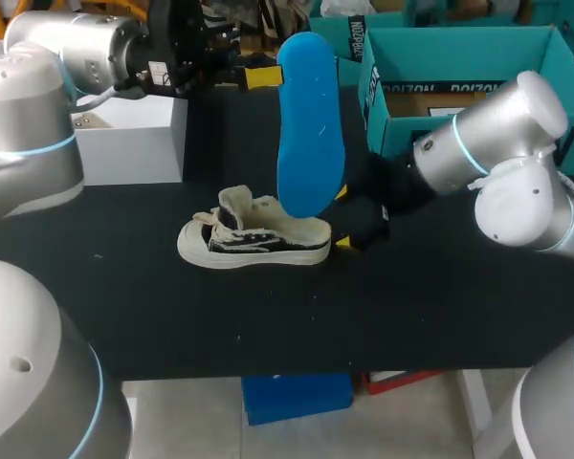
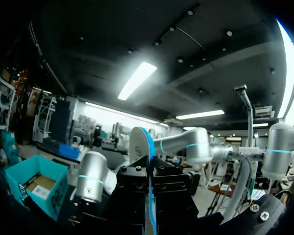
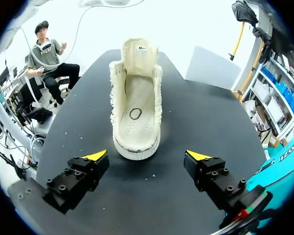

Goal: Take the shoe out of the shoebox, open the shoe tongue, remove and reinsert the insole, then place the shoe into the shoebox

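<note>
Blocking the shoe (image 1: 253, 239) heel from above: blue insole (image 1: 309, 124), clamped upright in left gripper (image 1: 268, 75), tips mostly hidden. Right gripper (image 3: 147, 159) spread wide just behind shoe. Shoebox (image 1: 459, 43) partly behind right arm.

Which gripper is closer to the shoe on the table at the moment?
Right. The right gripper sits open just behind the heel of the shoe; the left gripper is farther back, shut on the blue insole.

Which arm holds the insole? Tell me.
The left arm's gripper: its jaws clamp the blue insole upright, while the right gripper stands open by the shoe.
</note>
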`<state>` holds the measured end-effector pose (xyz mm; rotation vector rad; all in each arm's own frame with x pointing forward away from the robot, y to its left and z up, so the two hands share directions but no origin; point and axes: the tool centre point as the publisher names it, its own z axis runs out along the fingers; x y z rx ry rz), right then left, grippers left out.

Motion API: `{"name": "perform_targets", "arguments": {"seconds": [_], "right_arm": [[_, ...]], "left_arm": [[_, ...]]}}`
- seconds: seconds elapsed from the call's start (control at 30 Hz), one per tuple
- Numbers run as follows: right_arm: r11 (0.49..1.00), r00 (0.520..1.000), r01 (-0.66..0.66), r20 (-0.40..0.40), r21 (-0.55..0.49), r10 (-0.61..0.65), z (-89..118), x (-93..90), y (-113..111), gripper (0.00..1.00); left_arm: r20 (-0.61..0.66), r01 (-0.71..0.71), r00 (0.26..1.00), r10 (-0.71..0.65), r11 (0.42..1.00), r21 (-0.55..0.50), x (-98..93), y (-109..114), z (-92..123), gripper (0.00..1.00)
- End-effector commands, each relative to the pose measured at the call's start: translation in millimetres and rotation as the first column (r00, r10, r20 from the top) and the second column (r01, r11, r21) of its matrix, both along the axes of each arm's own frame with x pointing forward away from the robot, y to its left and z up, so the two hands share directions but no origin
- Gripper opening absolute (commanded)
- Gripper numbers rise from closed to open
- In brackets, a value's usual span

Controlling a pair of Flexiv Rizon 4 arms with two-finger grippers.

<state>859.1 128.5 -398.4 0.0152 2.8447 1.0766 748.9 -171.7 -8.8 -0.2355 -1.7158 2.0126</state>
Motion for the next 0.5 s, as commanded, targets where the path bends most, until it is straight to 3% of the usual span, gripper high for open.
{"name": "perform_targets", "arguments": {"seconds": [0.03, 0.5], "right_arm": [[0.994, 1.000, -0.011, 0.006, 0.110, 0.011, -9.8, 1.4, 0.4, 1.00], [0.987, 1.000, -0.019, 0.005, 0.162, 0.018, -25.8, 1.9, 0.6, 1.00]], "left_arm": [[0.002, -0.001, 1.000, 0.001, 1.000, -0.001, -0.4, -0.2, -1.3, 0.00], [0.002, -0.001, 1.000, 0.001, 1.000, -0.001, -0.4, -0.2, -1.3, 0.00]]}}
